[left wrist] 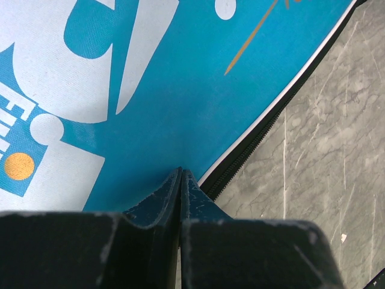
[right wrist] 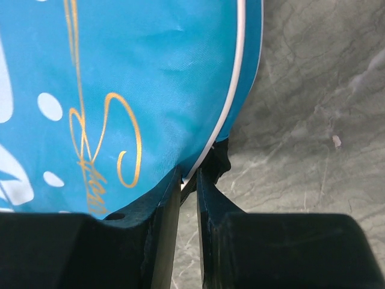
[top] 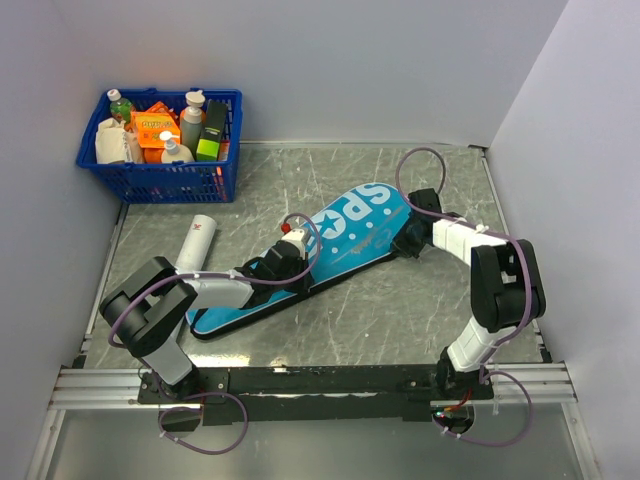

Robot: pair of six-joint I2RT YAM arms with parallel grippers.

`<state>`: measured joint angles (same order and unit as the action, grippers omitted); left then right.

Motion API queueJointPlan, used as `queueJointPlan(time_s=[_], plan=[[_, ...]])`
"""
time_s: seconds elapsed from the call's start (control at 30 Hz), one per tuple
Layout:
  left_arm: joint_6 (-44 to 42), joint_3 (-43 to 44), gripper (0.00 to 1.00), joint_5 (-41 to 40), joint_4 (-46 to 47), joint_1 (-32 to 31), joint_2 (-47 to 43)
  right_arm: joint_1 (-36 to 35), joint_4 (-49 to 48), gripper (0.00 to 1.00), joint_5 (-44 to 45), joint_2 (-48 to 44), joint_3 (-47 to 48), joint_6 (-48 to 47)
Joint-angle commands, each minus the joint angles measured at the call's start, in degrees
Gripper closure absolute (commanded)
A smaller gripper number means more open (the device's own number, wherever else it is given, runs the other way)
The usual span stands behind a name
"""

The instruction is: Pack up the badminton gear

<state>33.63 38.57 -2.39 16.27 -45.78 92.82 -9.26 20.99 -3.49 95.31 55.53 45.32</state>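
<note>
**Where the cover lies, both pincers meet it**

From above, the teal cover (top: 350,235) lies slanted mid-table, its narrow end at 7 o'clock and its head at 1. The white tube (top: 197,243) rests at its 10 o'clock. Left wrist: the left gripper (left wrist: 181,177) is closed, tips together at the cover's zip edge. Right wrist: the right gripper (right wrist: 188,180) is part open at the cover's piped rim.
</note>
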Motion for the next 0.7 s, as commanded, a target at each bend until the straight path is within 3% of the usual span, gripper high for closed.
queueJointPlan(time_s=[0.0, 0.67], plan=[[-0.76, -0.6, 0.93, 0.28, -0.19, 0.25, 0.0, -0.5, -1.48, 0.77, 2.25, 1.11, -0.33, 0.82], [-0.76, -0.95, 0.93, 0.55, -0.1, 0.43, -0.44, -0.15, 3.17, 0.76, 10.52, -3.9, -4.72, 0.12]])
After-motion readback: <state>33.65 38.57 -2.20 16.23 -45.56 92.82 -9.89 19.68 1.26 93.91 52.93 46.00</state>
